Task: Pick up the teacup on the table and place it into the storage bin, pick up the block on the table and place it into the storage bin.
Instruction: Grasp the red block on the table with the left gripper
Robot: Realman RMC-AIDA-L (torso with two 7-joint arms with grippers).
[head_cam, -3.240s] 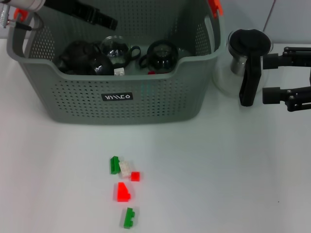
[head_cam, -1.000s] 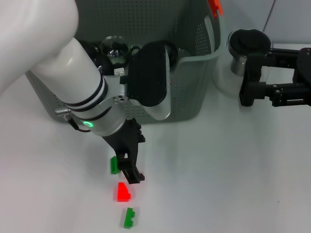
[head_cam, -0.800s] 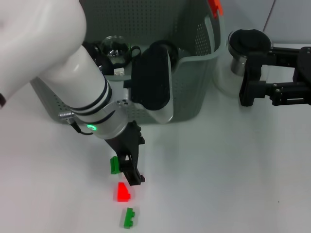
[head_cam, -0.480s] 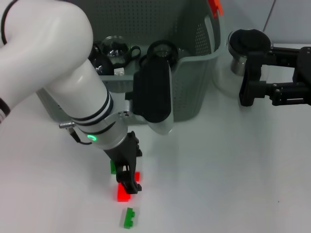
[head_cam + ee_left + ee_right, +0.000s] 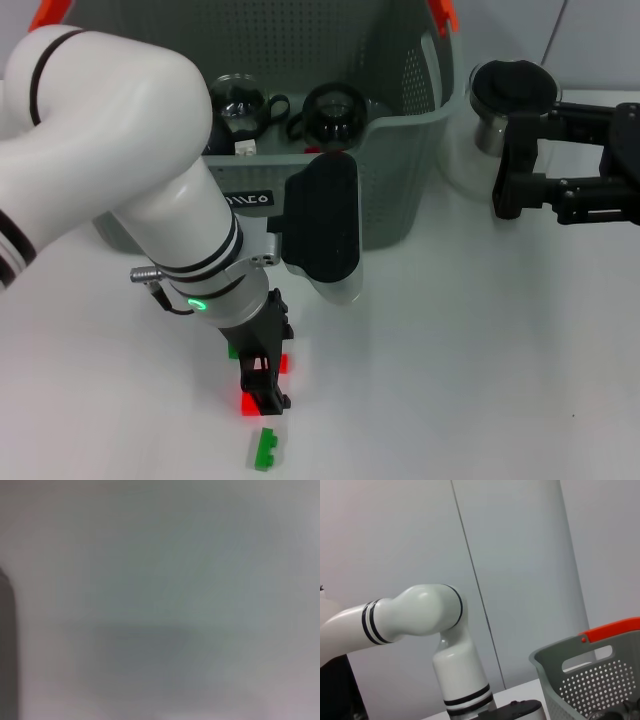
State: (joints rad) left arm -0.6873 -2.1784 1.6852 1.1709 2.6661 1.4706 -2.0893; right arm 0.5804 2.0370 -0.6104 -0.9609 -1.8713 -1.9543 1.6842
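The head view was evenly and brightly lit, with soft shadows cast on the white tabletop (image 5: 480,360) under the left arm (image 5: 150,200). The left wrist view was blurred throughout into grey haze. The right wrist view was sharp, with diffuse light on the wall (image 5: 520,555).

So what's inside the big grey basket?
Inside the storage bin are dark glass teacups and a small white bit. The left arm covers its left part, so anything there is hidden.
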